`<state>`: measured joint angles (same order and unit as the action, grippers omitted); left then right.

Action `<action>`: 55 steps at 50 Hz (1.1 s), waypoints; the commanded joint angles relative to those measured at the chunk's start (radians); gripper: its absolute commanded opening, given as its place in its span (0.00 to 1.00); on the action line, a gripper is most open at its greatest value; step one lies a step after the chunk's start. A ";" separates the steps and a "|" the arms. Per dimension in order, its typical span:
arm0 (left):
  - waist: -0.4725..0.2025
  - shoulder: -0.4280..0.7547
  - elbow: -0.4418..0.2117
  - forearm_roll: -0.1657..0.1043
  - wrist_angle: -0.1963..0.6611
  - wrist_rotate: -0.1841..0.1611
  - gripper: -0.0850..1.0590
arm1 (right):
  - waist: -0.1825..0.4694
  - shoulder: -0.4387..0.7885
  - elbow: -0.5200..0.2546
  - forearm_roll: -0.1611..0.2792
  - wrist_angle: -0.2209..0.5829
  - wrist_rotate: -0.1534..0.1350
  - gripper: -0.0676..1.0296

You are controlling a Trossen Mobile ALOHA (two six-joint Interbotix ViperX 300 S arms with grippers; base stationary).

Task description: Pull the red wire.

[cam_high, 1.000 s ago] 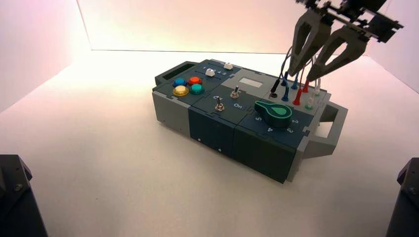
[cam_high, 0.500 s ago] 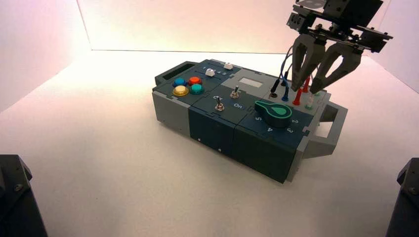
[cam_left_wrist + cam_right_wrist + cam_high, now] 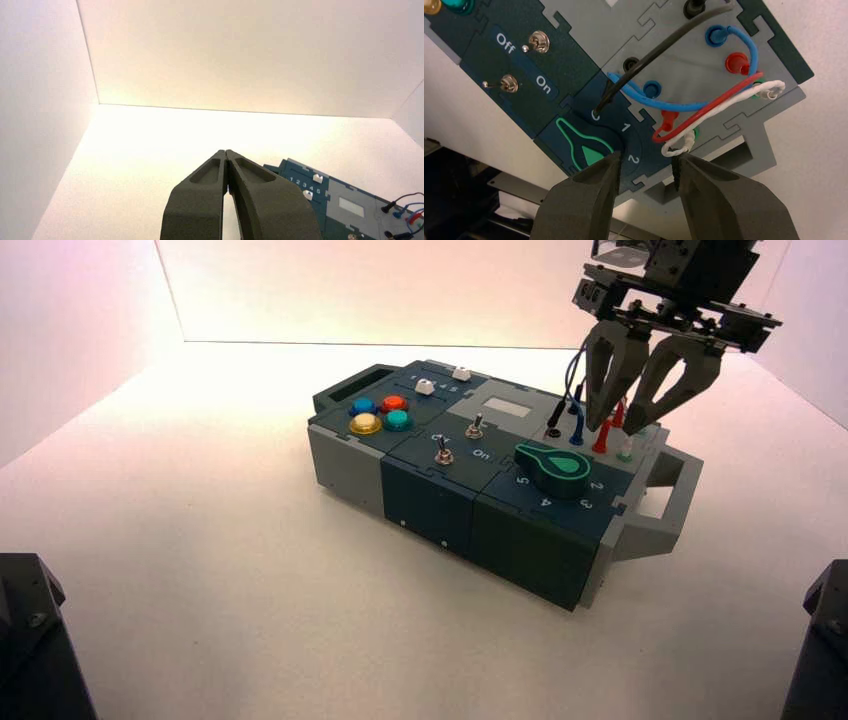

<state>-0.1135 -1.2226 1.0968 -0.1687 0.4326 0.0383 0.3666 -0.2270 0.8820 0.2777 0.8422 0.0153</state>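
In the high view, the box (image 3: 430, 510) was seen at an angle on the surface (image 3: 230, 570), with the right gripper (image 3: 612, 428) held over its 2 o'clock part, among the plugs. The red wire's arch was mostly hidden there behind the fingers, and only its red plugs (image 3: 601, 437) could be made out clearly.

In the right wrist view, the whole red wire (image 3: 726, 96) was shown looped between two red sockets, with the white cable (image 3: 724, 104) close alongside and the blue cable (image 3: 679, 107) crossed by it. The right gripper's fingers were spread open, with nothing gripped; the white cable's bend was seen near one fingertip, though whether it was touched could not be told.

The coloured buttons (image 3: 380, 415) were seen at the box's 10 o'clock, the green-marked knob (image 3: 553, 472) at its 3 o'clock. The left gripper (image 3: 226, 152) was shown only in its own wrist view, parked apart from the box, its fingers closed together on nothing.
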 commanded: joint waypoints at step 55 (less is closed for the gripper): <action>-0.011 0.041 -0.069 0.003 -0.025 0.023 0.05 | -0.003 0.055 -0.040 -0.084 -0.054 0.018 0.49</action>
<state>-0.1181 -1.1965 1.0630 -0.1703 0.4218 0.0583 0.3697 -0.1687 0.8514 0.2025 0.7900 0.0276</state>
